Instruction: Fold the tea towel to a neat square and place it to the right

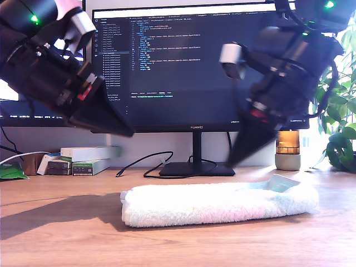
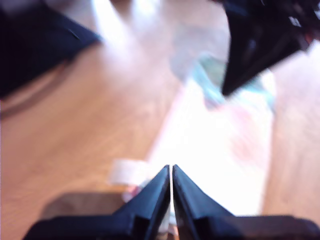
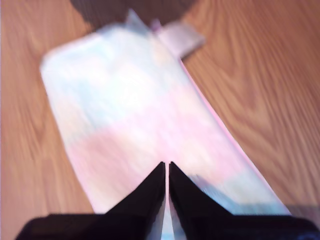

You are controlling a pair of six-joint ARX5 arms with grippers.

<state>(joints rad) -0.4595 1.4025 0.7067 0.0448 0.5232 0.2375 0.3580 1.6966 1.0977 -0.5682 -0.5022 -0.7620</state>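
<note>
Item: my first gripper (image 2: pixel 171 170). Jaws together, nothing between them; raised above the desk at the exterior view's left, over the near end of the tea towel (image 1: pixel 217 203). A small white label tab (image 2: pixel 127 172) shows just beyond its tips.

Item: my second gripper (image 3: pixel 166 166). Jaws together, empty; raised at the exterior view's right, blurred in that view, tips pointing down toward the towel's other end without touching it as far as I can tell.

Item: tea towel. Lies on the wooden desk (image 1: pixel 67 245) in front of the monitor stand base (image 1: pixel 194 168), folded into a long thick strip with a mint-green corner at the exterior view's right end. Pink and mint patches show in my second wrist view.

Status: lengthwise folding appears done. Judged remaining: at least one crosswise fold to bring the strip to a square, then shifting it aside. Neither gripper holds cloth now.
</note>
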